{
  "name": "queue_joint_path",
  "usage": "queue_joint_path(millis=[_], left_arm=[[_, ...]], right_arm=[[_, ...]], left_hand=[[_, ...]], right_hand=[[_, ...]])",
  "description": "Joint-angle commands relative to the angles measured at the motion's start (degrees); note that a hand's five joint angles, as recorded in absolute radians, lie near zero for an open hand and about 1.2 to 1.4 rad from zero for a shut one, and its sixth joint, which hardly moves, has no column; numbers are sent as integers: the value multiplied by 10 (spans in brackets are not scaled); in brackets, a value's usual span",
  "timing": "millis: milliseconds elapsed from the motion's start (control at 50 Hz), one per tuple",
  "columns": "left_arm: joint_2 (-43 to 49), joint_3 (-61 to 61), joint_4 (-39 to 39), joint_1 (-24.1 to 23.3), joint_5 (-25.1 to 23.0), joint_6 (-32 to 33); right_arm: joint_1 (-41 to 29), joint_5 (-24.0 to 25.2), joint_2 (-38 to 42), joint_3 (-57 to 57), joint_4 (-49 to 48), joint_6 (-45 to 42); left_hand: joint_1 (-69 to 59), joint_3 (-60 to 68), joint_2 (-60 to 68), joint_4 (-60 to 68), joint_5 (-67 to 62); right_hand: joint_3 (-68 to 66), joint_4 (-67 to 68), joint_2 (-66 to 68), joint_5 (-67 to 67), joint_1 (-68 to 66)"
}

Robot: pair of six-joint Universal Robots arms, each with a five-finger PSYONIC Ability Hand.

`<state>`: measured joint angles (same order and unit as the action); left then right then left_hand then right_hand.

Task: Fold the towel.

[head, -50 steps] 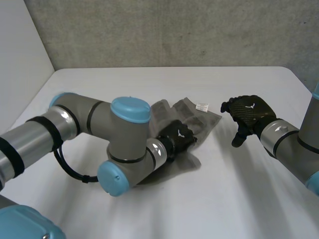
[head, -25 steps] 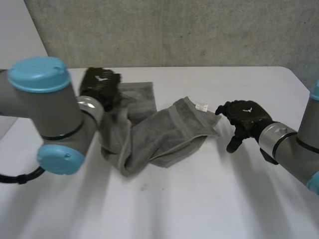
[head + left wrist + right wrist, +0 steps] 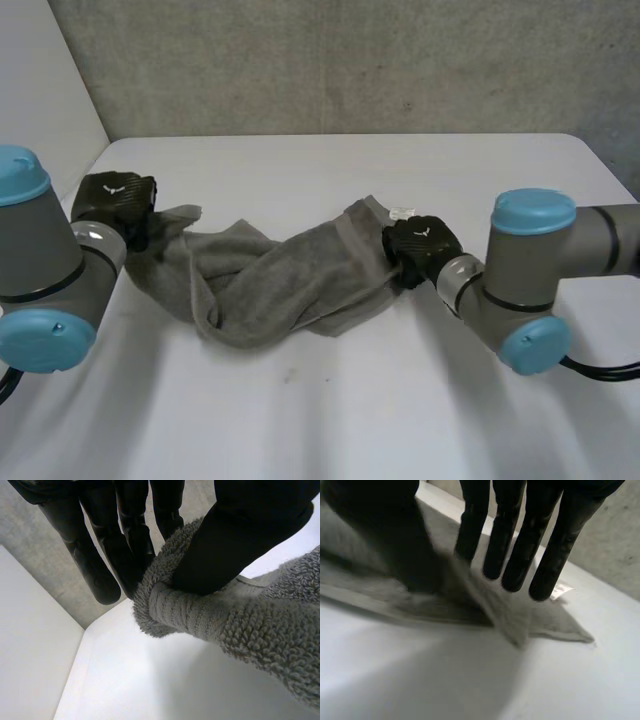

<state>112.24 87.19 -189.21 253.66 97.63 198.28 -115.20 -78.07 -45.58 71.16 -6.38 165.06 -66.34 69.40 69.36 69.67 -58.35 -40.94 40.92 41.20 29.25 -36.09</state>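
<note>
A grey towel [image 3: 270, 275] lies crumpled and stretched across the white table [image 3: 350, 410]. My left hand [image 3: 115, 198] is at the towel's left end and holds that corner a little off the table. In the left wrist view the thumb [image 3: 240, 535] pinches the towel's hem [image 3: 170, 605] against the fingers. My right hand [image 3: 422, 245] rests on the towel's right end, beside a white label [image 3: 403, 213]. In the right wrist view its fingers [image 3: 512, 540] are straight, tips at the towel [image 3: 540, 620], with the label [image 3: 562, 590] just beyond them.
A grey wall [image 3: 350, 60] runs behind the table's far edge and a white wall [image 3: 40, 90] stands at the left. Both arms' blue-capped wrist joints show close behind the hands.
My left hand has drawn its end of the towel from the middle out to the far left, stretching the cloth. My right hand has come in from the right onto the towel's labelled end.
</note>
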Motion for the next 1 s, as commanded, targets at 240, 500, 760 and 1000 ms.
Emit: queue_joint_path(millis=[240, 500, 760, 1000], left_arm=[[-64, 20, 4, 8, 2, -52], [-161, 82, 6, -3, -2, -170], [-64, 109, -2, -6, -39, -204], [63, -189, -11, -6, -89, -205]], right_arm=[[69, -24, -240, 44, 15, -100], [139, -24, -353, 40, 260, -314], [127, -31, -242, 35, 320, -358], [68, -129, -93, -264, 96, -353]], left_hand=[[-137, 106, 106, 103, -117], [-137, 106, 106, 103, -117], [-137, 106, 106, 103, -117], [-137, 106, 106, 103, -117]], right_hand=[[-391, 391, 388, 407, -439], [-391, 391, 388, 407, -439], [-391, 391, 388, 407, -439], [-391, 391, 388, 407, -439]])
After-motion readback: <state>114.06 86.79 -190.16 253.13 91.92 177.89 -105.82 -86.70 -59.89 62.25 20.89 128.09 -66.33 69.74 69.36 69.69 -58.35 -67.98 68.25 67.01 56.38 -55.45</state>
